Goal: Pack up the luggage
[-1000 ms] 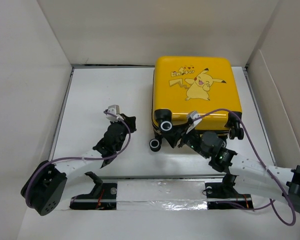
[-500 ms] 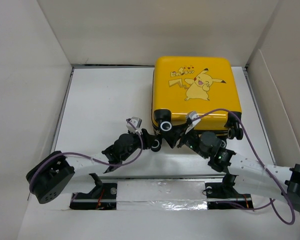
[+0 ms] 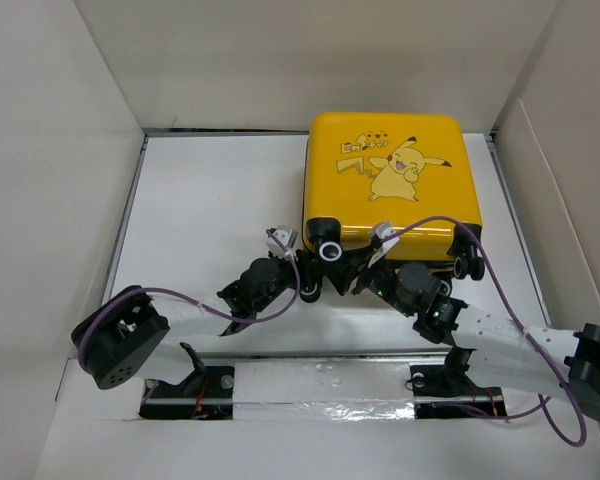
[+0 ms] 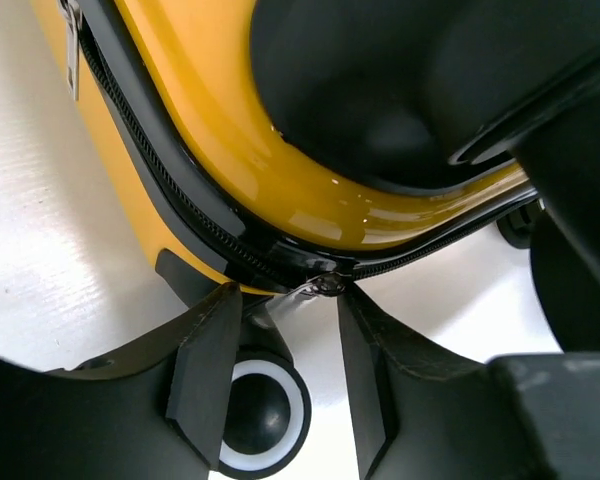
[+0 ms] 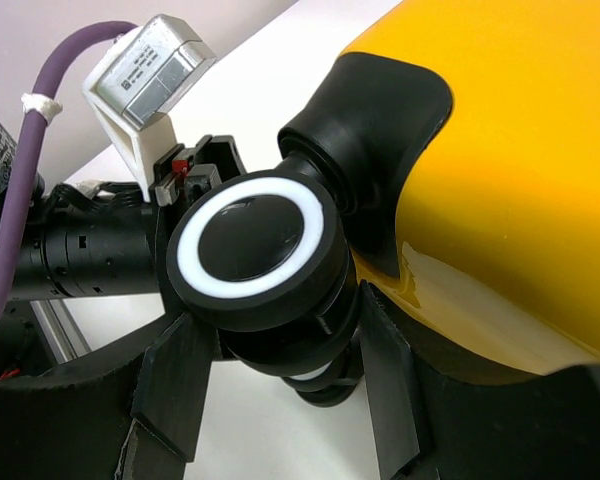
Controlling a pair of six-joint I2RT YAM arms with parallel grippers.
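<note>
The luggage (image 3: pixel 390 180), a yellow Pikachu suitcase, lies flat and closed at the back right; its lining is hidden. My left gripper (image 3: pixel 302 272) is at its near-left corner. In the left wrist view it (image 4: pixel 288 305) is open, with the metal zipper pull (image 4: pixel 318 288) between its fingertips at the black zipper, above a lower wheel (image 4: pixel 260 410). My right gripper (image 3: pixel 360 272) is beside it at the same corner. In the right wrist view it (image 5: pixel 280 385) is closed around the black caster wheel (image 5: pixel 245 245) with a white ring, next to the yellow shell (image 5: pixel 520 150).
White walls (image 3: pixel 60 150) enclose the white table (image 3: pixel 210 190) on the left, back and right. The suitcase's other wheels (image 3: pixel 470 265) stick out at its near-right corner. A foil-taped rail (image 3: pixel 320 385) with the arm bases runs along the near edge. The left arm's camera (image 5: pixel 145 70) sits close to the right gripper.
My left arm has swung right from the table's middle to the suitcase's near-left wheel corner, reaching the zipper. My right gripper has stayed on the wheel.
</note>
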